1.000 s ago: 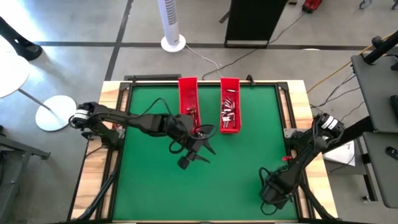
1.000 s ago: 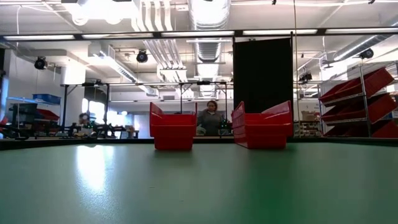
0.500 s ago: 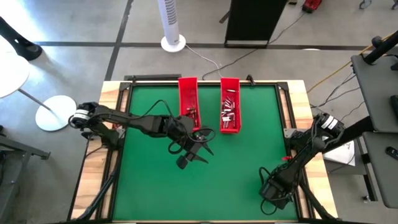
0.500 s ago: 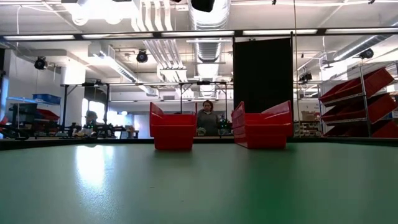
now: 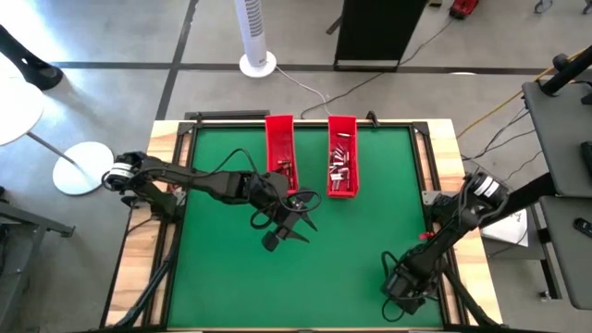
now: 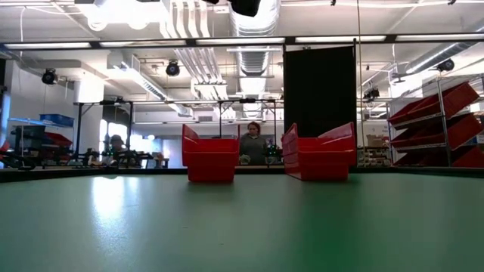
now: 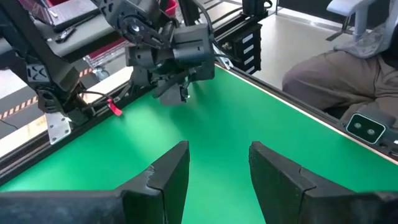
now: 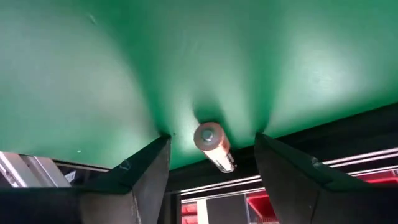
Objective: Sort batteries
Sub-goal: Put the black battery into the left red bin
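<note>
High view: no legible writing. Batteries fill the right red tray; a few in the left tray. Left gripper hangs mid-mat, parted, empty. Right wrist view: right gripper straddles a lone battery at the mat edge, fingers apart, not clamped.

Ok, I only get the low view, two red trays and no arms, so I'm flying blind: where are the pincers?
Observer: The left pincer hovers open over the green mat, just off the near end of the left tray, holding nothing.
Operator: And the right one?
Observer: The right pincer is at the mat's near right corner, open, with a battery lying between its fingers at the mat's edge.
Operator: Anything in the trays?
Observer: The right tray holds many batteries; the left tray holds only a few.
</note>
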You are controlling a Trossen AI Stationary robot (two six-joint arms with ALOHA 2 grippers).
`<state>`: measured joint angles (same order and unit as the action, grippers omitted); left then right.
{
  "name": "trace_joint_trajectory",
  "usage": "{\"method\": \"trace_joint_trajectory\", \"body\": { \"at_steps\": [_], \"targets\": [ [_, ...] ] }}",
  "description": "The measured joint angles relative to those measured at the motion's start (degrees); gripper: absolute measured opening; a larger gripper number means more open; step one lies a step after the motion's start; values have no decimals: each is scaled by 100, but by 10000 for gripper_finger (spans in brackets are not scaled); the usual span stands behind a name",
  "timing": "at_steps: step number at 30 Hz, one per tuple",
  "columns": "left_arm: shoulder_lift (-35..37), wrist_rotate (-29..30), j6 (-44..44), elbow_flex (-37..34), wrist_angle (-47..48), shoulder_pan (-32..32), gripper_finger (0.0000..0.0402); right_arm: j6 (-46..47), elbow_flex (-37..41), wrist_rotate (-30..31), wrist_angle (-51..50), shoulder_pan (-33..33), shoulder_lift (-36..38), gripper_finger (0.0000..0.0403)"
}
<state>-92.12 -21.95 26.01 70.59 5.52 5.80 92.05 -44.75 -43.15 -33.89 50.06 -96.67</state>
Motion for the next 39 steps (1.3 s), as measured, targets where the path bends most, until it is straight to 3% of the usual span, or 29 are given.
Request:
{"method": "trace_joint_trajectory", "body": {
  "at_steps": [10, 15, 18, 23, 30, 32, 36, 39],
  "targets": [
    [0, 220, -86, 0, 11, -2, 147, -123, -14, -204, 114, 42, -324, 169],
    [2, 1466, -316, -26, 53, -22, 147, -395, -16, -165, 129, 46, -457, 115],
    [-31, 1614, -293, -160, 101, -139, 147, -616, -16, -162, 153, 46, -547, 83],
    [-33, 557, -187, -587, -175, -596, 147, -898, -63, -82, 134, 27, -592, 41],
    [145, -299, -948, -1326, -1414, -1243, 147, -977, -517, 618, -97, -26, -299, 39],
    [205, -636, -1077, -1621, -1818, -1316, 147, -1013, -728, 1208, -312, -65, -137, 39],
    [325, -1674, -1323, -2287, -3133, -1413, 147, -1239, -1108, 3013, -540, -237, 267, 41],
    [409, -1957, -1911, -2769, -4118, -1453, 147, -1538, -1257, 4051, -571, -455, 603, 41]
  ]
}}
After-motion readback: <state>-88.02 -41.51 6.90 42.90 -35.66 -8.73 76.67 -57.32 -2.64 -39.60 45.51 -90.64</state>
